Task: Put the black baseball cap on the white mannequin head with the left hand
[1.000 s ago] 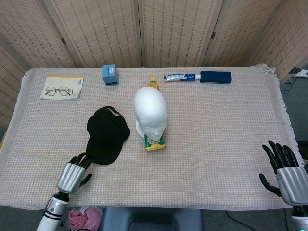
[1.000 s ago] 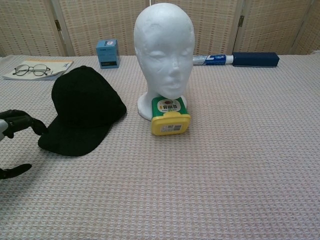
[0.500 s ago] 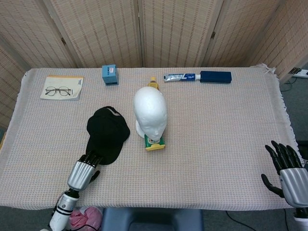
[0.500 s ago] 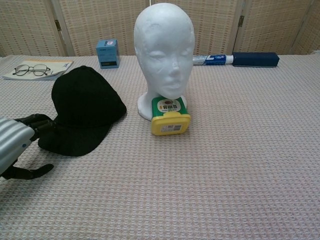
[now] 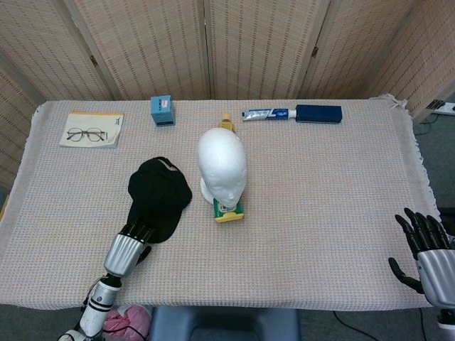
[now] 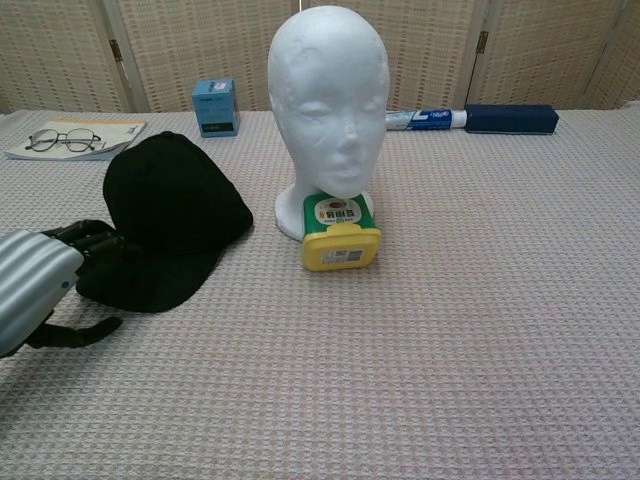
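Observation:
The black baseball cap (image 5: pixel 158 195) (image 6: pixel 170 215) lies flat on the table, left of the white mannequin head (image 5: pixel 222 163) (image 6: pixel 328 90), which stands upright and bare. My left hand (image 5: pixel 126 249) (image 6: pixel 40 285) is at the cap's near brim edge. Its fingers (image 6: pixel 95 240) reach onto the brim, and the thumb is spread low over the cloth, so nothing is gripped. My right hand (image 5: pixel 426 252) hangs at the table's near right corner with its fingers apart and empty; the chest view does not show it.
A yellow and green container (image 5: pixel 227 210) (image 6: pixel 341 235) lies against the mannequin's base. At the back are a blue box (image 5: pixel 163 111), glasses on a booklet (image 5: pixel 91 131), a toothpaste tube (image 5: pixel 266 114) and a dark blue case (image 5: pixel 318 114). A yellow bottle (image 5: pixel 226 123) stands behind the head.
My left hand has moved forward and to the right until its fingers reach the cap's brim. My right hand has stayed almost where it was.

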Action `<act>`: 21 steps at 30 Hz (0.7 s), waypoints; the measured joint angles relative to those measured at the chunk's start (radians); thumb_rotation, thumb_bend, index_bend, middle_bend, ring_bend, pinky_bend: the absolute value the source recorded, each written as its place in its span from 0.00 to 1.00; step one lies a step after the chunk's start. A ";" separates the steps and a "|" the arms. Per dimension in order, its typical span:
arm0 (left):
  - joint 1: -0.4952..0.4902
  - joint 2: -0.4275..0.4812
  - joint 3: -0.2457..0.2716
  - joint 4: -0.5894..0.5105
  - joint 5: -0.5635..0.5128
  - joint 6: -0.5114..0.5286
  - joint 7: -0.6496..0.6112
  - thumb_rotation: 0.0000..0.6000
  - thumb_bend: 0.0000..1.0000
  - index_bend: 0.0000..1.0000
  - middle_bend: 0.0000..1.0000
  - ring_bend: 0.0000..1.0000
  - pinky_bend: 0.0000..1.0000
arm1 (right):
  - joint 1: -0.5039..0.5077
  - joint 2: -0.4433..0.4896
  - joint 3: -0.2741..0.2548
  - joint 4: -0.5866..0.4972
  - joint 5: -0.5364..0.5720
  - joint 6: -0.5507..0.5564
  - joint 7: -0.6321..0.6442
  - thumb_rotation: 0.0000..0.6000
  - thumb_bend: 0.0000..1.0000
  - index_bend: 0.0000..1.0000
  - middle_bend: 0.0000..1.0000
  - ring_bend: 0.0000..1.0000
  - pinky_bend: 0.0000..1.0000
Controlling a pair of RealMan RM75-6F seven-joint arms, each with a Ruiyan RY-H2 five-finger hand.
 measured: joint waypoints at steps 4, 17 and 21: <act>-0.009 -0.022 0.002 0.046 -0.010 -0.002 -0.029 1.00 0.25 0.33 0.39 0.26 0.47 | -0.003 0.003 0.001 0.001 -0.002 0.005 0.007 1.00 0.28 0.00 0.00 0.00 0.00; -0.041 -0.076 0.001 0.166 -0.046 -0.004 -0.106 1.00 0.25 0.34 0.41 0.26 0.47 | -0.006 0.010 0.006 -0.001 0.008 0.006 0.020 1.00 0.28 0.00 0.00 0.00 0.00; -0.046 -0.089 0.003 0.193 -0.056 -0.010 -0.126 1.00 0.25 0.35 0.42 0.26 0.47 | -0.007 0.011 0.008 -0.002 0.010 0.006 0.021 1.00 0.28 0.00 0.00 0.00 0.00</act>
